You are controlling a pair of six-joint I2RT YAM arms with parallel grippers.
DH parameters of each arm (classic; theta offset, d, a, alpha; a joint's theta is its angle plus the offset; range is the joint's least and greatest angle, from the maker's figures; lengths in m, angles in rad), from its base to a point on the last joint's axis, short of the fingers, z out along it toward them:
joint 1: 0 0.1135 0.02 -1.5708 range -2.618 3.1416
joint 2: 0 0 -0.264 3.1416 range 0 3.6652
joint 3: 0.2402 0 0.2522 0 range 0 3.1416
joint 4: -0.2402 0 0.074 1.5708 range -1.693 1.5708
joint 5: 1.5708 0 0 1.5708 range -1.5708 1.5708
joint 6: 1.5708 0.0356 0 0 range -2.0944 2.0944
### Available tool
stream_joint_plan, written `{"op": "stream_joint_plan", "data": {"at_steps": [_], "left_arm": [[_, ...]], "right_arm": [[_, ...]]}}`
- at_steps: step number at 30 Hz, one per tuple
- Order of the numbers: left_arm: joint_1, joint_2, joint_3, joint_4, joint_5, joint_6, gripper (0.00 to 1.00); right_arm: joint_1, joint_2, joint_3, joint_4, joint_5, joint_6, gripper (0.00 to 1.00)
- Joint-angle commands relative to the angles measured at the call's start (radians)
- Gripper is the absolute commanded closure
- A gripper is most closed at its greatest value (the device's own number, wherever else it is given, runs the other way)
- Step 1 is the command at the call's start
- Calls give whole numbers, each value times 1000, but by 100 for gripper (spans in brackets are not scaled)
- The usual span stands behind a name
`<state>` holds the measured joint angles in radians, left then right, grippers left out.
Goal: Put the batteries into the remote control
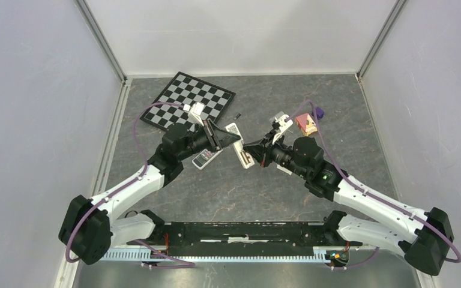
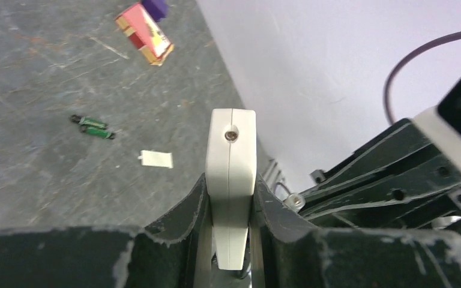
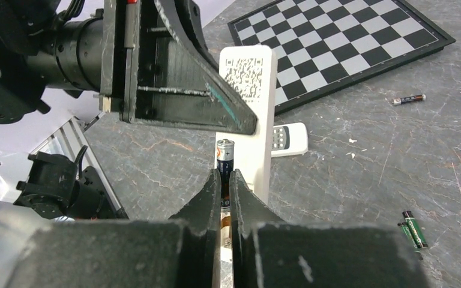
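Presently: left fingers (image 2: pixel 183 219) clamped the remote (image 2: pixel 232 174) edgewise, steadying it; right fingers (image 3: pixel 207 207) pinched one battery (image 3: pixel 225 157), seemingly for insertion; spare batteries (image 3: pixel 413 228) lay four o'clock of it.

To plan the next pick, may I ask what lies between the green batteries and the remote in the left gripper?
A small white rectangular piece lies on the table between the green batteries and the remote; the left wrist view shows it.

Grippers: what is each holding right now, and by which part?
Left gripper pinches the white remote across its flat faces, one end sticking out. Right gripper pinches a battery around its body, top end protruding beyond the fingertips.
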<state>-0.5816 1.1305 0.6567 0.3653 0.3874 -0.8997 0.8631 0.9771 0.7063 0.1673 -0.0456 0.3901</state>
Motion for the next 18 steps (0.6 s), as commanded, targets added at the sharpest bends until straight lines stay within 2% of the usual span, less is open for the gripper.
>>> {"op": "stream_joint_plan", "data": {"at_steps": [1,12,18], "left_arm": [[5,17,23,211,77,-163,98],[5,3,18,234,65,-192,98],[4,3,24,235,59,-240,98]], "right_arm": [[0,-38,-15,41,-33,-9,95],[1,-52,-8,-15,-25,-37,95],[1,-53,-11,-27,-29,-50,92]]}}
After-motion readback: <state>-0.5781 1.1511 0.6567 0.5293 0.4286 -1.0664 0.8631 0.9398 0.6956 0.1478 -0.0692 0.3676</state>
